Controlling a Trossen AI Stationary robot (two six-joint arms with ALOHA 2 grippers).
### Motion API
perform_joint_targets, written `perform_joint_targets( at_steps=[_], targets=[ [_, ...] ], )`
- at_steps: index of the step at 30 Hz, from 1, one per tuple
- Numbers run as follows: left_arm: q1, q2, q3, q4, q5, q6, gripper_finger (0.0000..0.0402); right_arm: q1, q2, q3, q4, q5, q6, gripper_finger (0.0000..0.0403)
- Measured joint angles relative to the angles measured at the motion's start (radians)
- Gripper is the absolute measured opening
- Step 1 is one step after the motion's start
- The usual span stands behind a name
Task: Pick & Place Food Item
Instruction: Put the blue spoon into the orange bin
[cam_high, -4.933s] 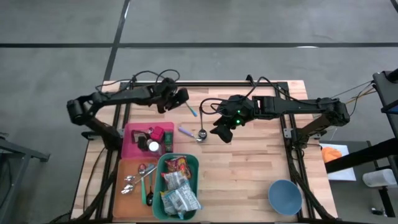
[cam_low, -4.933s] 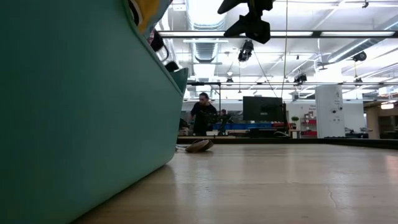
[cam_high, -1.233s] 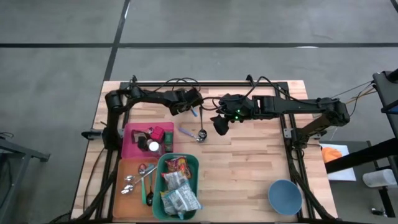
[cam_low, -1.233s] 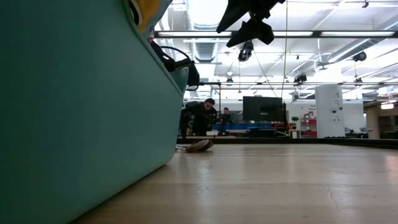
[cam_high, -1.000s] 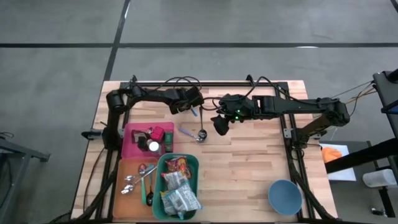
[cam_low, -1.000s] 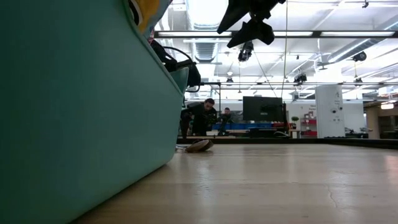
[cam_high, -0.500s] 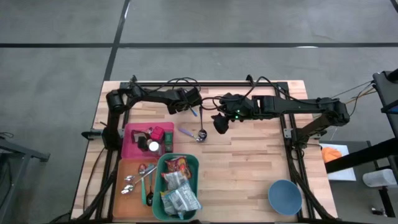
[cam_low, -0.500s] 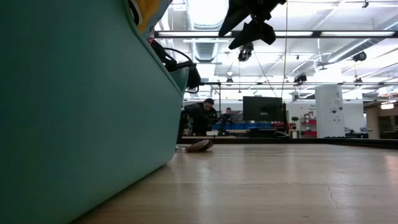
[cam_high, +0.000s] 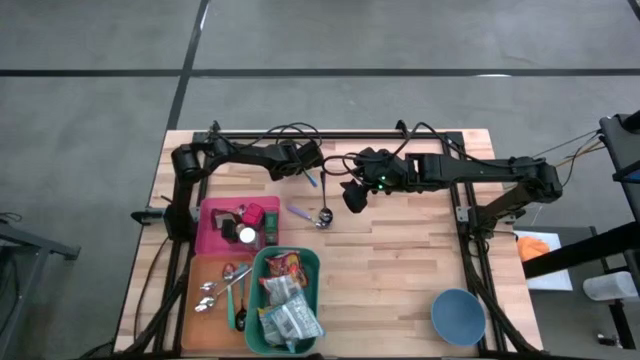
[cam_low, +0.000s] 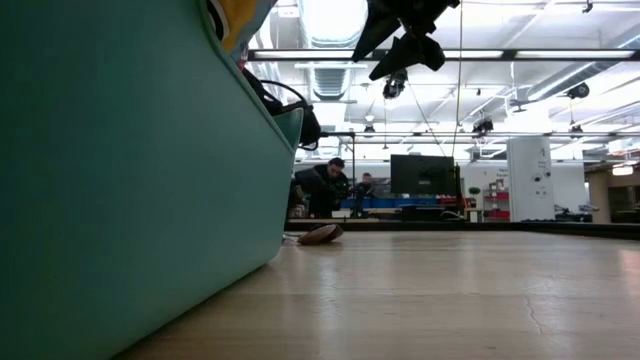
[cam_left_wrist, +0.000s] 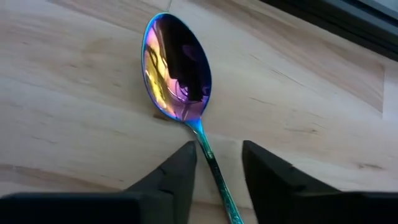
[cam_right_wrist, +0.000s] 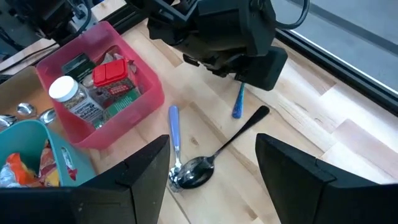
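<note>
Left wrist view: my left claw is straddling the iridescent spoon handle on the worktop, fingers apart
Right claw: hovering, partly open, gripping nothing
Food packets: lying in teal bin

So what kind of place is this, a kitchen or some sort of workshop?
Probably a robotics lab or open workshop hall, not a kitchen. Two robot arms are bolted to a wooden table on bare concrete floor, the ceiling has exposed ducts and strip lights, and people work at desks with a monitor far behind.
</note>
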Motion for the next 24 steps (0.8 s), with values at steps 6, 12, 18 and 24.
perform_joint_targets(
  at_steps=[6,12,18,24],
  targets=[
    [0.001,0.001,0.000,-0.004,0.013,0.020,0.0063,0.000,0.000,0.000,0.000,0.000,0.001,0.0233],
    [-0.013,0.001,0.000,-0.006,0.032,0.020,0.0024,0.000,0.000,0.000,0.000,-0.001,0.002,0.0233],
    [-0.046,0.001,0.001,-0.008,0.061,0.045,0.0017,0.000,0.000,0.000,0.000,-0.001,0.004,0.0233],
    [-0.075,0.001,0.002,-0.013,0.070,0.051,0.0017,0.000,0.000,0.000,0.001,-0.002,0.004,0.0233]
  ],
)
